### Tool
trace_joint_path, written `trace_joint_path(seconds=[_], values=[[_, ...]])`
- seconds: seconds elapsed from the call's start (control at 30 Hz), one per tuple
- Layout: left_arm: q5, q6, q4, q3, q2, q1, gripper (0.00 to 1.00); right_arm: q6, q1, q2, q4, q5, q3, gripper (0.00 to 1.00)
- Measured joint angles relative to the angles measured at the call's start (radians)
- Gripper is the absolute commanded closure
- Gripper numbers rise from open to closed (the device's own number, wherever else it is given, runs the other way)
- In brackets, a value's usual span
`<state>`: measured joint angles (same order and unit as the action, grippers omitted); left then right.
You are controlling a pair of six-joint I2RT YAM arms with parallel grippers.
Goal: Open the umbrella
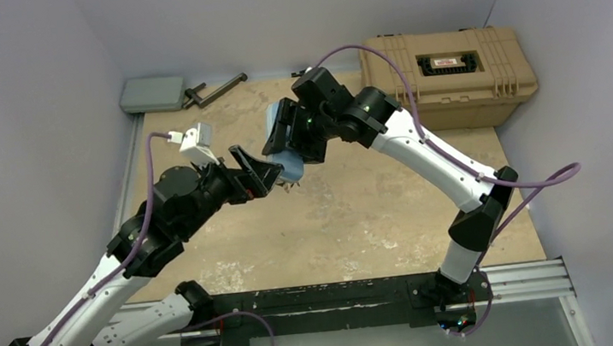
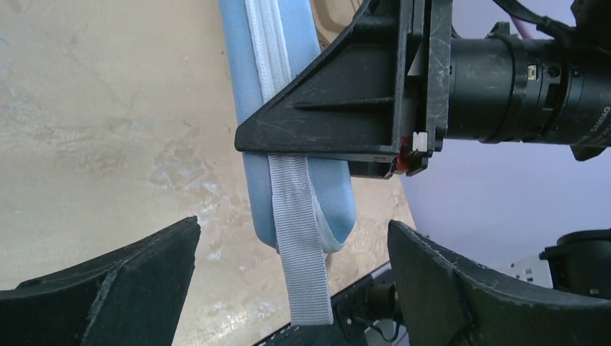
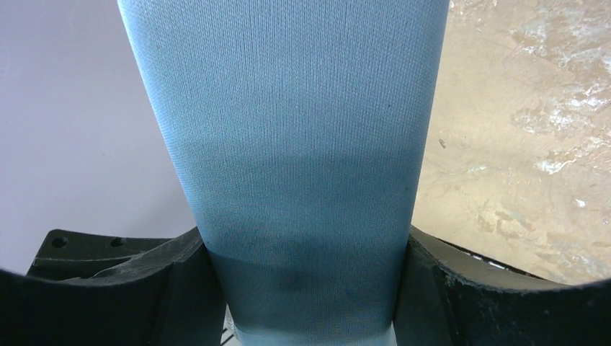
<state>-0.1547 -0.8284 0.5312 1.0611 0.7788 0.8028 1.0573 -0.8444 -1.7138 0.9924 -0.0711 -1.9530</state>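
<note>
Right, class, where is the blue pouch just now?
Top view: the blue pouch is over the middle of the table, clamped in the right pincer. The open left pincer sits just left of it, facing its white strap.

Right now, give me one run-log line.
right pincer: shut on light-blue fabric zip pouch | left pincer: open, facing pouch's grey webbing strap

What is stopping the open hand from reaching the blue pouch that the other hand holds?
Nothing visible. The left gripper is open, and the grey strap of the blue pouch hangs free right in front of its fingers. The right gripper clamps the pouch farther up, off that path. No umbrella itself is in sight.
</note>
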Motion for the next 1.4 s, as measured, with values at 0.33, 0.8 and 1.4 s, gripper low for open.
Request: trace_joint_path(seconds=[0.33, 0.8, 1.4], values=[[-0.21, -0.047, -0.096, 0.0, 0.09, 0.125, 0.02, 0.08, -0.005, 0.068, -0.018, 0.006, 0.006, 0.38], [-0.262, -0.079, -0.163, 0.051, 0.144, 0.168, 1.0, 0.18, -0.008, 0.131, -0.099, 0.003, 0.073, 0.22], [-0.428, -0.228, 0.362, 0.245, -0.016, 0.162, 1.0, -0.173, 0.019, 0.45, -0.324, -0.053, 0.323, 0.04]])
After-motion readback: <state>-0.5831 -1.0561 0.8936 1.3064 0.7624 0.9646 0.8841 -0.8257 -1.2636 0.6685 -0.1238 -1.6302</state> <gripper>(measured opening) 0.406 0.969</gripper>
